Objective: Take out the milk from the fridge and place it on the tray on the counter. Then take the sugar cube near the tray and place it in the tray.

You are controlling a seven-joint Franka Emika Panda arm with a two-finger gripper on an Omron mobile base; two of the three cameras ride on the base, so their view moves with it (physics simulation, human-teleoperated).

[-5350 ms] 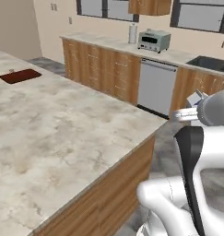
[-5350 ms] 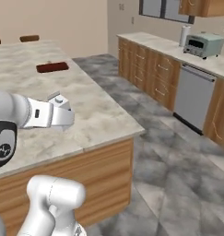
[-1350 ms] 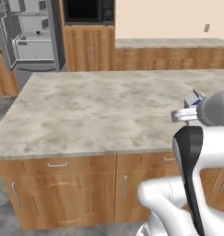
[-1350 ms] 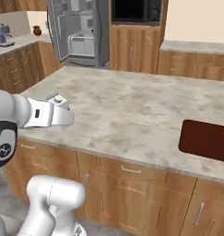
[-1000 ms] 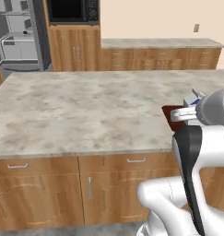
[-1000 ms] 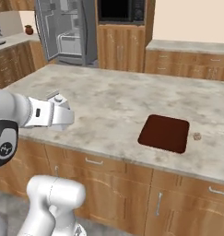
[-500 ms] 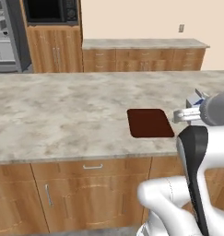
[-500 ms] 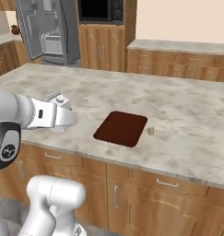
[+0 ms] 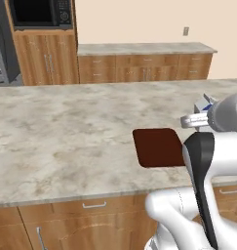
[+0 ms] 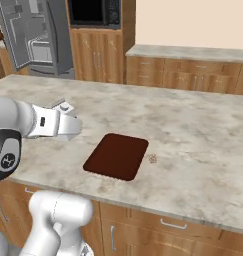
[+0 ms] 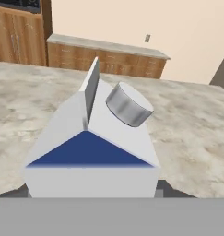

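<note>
Milk out of the fridge, in the claw, not yet on the tray – sugar cube untouched.
Gripper (image 11: 90, 196) is clamped on the milk (image 11: 90, 152) – white gable-top carton, blue triangle on the end, grey round cap – carried above the counter (image 10: 203, 135) at about 9 o'clock of the tray (image 10: 117, 156). The tray is bare; the sugar cube (image 10: 152, 159) sits just beside it at 3 o'clock. Fridge (image 10: 35, 35) door hangs open at the back. Both placements remain.

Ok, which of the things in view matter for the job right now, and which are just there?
For the job:
milk, in the gripper
tray
sugar cube, beside the tray
counter
fridge, door open

Just there:
microwave
wall counter
</note>
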